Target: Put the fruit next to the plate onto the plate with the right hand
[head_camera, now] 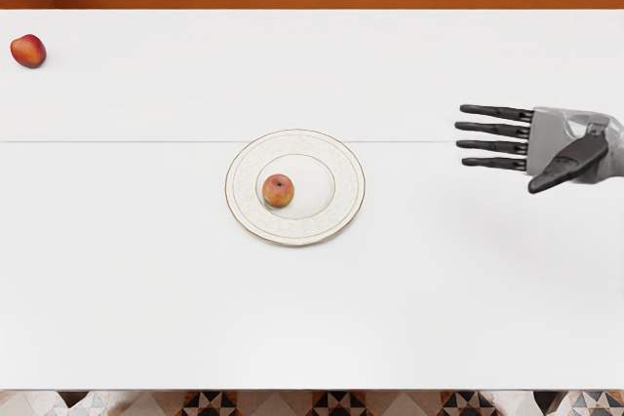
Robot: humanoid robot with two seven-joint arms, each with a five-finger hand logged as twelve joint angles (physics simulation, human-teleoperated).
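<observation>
— One apple sits on the plate?
— Yes, near its middle. I see my right hand spread and empty, well apart on the right; the placing looks done.

No text, label, brand, number or sign can be read. The round white gold-edged plate shows no lettering.

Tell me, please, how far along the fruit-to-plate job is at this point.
Done, it seems: an apple rests in the middle of the plate. In hand: nothing; the right hand is open, off to the plate's right. Left: probably nothing; the second apple lies far off at the left edge of the table, not beside the plate.
</observation>
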